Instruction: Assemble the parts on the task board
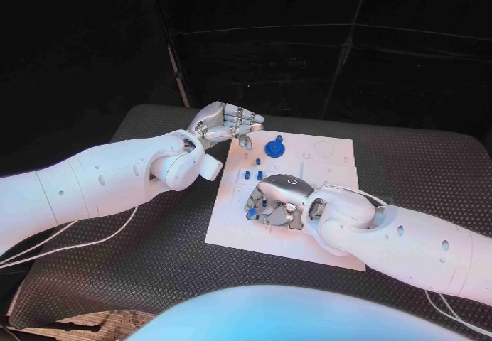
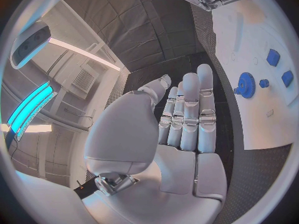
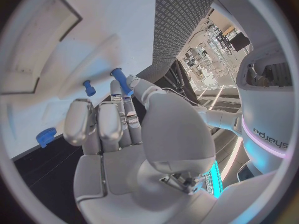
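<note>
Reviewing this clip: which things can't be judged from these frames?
- Head view: the right robot hand covers the parts under it on the task board; whether it holds one is unclear.
- Right wrist view: a blue peg lies at its fingertips; contact is unclear.

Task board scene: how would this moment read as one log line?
left hand: empty, raised beside board | right hand: down over small blue parts | blue gear: on task board
</note>
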Tool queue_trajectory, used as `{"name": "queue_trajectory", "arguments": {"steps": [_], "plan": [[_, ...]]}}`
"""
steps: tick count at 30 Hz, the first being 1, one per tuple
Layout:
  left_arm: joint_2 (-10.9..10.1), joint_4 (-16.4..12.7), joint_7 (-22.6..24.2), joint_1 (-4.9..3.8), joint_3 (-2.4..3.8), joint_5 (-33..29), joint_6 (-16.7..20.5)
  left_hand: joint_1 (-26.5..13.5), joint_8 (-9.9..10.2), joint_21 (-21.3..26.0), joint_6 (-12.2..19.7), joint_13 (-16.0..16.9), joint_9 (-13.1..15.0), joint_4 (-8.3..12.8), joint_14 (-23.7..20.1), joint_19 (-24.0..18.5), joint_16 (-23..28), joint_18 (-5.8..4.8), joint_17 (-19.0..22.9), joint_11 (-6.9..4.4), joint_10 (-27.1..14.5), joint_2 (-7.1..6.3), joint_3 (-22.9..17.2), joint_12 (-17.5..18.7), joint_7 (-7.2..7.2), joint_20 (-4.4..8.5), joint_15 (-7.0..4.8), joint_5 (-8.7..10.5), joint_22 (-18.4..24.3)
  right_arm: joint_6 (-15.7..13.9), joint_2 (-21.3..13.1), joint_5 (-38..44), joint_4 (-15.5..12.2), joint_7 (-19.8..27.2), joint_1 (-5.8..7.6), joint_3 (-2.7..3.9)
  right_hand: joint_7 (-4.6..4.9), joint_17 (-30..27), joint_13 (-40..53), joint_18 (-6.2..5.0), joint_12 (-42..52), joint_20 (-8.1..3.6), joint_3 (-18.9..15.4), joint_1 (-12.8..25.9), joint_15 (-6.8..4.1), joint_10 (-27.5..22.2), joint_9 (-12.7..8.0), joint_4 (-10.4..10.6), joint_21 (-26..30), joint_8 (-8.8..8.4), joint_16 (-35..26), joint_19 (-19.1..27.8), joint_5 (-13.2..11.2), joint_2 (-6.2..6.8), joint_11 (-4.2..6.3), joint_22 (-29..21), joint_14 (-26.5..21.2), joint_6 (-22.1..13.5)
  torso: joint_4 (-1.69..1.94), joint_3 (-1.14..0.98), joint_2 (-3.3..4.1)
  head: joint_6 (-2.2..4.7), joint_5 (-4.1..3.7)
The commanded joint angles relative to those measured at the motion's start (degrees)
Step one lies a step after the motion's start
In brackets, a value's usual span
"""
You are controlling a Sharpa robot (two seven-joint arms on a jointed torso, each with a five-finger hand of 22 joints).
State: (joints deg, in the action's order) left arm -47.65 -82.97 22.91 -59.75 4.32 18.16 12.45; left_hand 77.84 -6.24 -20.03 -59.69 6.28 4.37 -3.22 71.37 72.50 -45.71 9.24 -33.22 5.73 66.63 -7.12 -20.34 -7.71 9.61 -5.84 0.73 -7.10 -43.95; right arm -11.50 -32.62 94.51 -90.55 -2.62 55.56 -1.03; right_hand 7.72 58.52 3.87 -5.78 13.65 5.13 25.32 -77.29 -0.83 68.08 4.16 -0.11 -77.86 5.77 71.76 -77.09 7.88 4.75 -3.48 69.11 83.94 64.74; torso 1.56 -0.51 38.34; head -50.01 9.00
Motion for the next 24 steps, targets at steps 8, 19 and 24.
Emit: {"name": "queue_trajectory", "arguments": {"steps": [8, 19, 24], "plan": [[0.0, -0.2, 0.1, -0.08, 0.06, -0.3, -0.7, 0.0, 0.4, 0.2, 0.2, 0.1, -0.1, 0.0, -0.4, 0.0, 0.3, 1.12, 0.1, -0.01, -0.2, 0.46, 0.2, 0.3, 0.25, -0.53, 0.10, -0.16, 0.1, 0.3, 0.7, 2.3, 0.6, -1.2, -0.03, -0.16, -0.11, -0.1, 0.0, 1.03, -0.3, 0.00, 0.0, -0.1, -0.23, 0.5, 0.1, -0.2, -0.1, 0.18, 0.3, -0.3, 0.2, -0.19, -0.03, 0.0, 1.2, 0.5, -0.01, 0.01, 0.01, 0.01, 0.00], [-0.1, -0.3, 0.0, -0.08, 0.06, -0.3, -0.8, 0.0, 0.4, 0.2, 0.2, 0.1, -0.1, 0.0, -0.4, 0.0, 0.3, 1.12, 0.1, -0.01, -0.2, 0.46, 0.2, 0.3, 0.25, -0.53, 0.10, -0.16, 0.1, -0.3, 1.2, 5.3, 0.8, -3.2, -0.05, -0.53, 0.19, -0.7, -0.1, 0.92, -1.2, 0.12, -0.1, 0.2, -0.02, -0.3, -0.2, -0.2, 0.2, -0.37, 0.0, 0.1, 0.1, 0.14, -0.32, -0.5, 1.0, -0.4, 0.01, 0.02, 0.01, 0.01, 0.03], [-0.1, -0.3, 0.0, -0.08, 0.06, -0.3, -0.9, 0.0, 0.4, 0.3, 0.2, 0.1, -0.1, 0.0, -0.5, 0.0, 0.3, 1.12, 0.1, 0.04, -0.3, 0.52, 0.3, 0.3, 0.30, -0.56, 0.14, -0.16, 0.2, -1.0, 1.3, 5.7, 0.7, -3.1, -0.05, -0.62, 0.81, -1.6, -0.3, 0.77, -3.5, 0.72, -0.1, 0.8, 0.79, -3.7, -0.4, -0.2, 0.7, -1.36, -0.5, 0.8, 0.0, 1.05, -1.35, -1.3, 0.7, -1.9, -0.03, 0.03, -0.03, 0.01, -0.02]]}}
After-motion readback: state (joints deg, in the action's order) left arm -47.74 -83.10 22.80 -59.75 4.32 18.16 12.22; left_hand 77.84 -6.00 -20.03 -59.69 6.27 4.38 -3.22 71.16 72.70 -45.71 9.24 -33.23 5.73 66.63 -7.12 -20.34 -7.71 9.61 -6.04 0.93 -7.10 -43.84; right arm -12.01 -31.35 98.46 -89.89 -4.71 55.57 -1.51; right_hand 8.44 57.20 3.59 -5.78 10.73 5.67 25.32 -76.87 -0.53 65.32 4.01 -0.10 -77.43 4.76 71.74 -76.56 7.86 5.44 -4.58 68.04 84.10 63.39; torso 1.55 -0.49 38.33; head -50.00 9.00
